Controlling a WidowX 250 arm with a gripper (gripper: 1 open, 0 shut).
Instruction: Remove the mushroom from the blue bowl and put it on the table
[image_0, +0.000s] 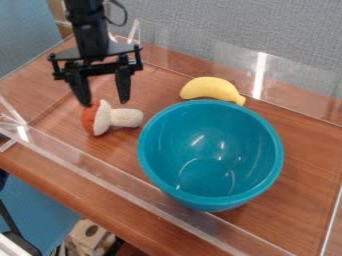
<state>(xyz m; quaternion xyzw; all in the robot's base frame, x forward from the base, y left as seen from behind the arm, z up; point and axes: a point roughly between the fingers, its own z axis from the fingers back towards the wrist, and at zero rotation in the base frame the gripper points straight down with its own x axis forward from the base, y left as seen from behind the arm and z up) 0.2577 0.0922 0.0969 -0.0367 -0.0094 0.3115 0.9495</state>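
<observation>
My gripper (99, 97) hangs w/ jaws wide, empty. Mushroom (108, 118) lies on its side on the table (40, 95) just below me, outside blue bowl (211, 156). Task looks done.

The mushroom (108, 118) lies on its side at the left of the frame, its reddish-brown cap toward the left and its short cream-white stem pointing right toward the bowl. It rests on the table (47, 95), a reddish-brown wood-grain top edged by low clear walls. The blue bowl (211, 155) stands upright at lower centre-right, a large round teal bowl with a glossy, empty inside. The mushroom is just beside the bowl's left rim, apart from it.
</observation>
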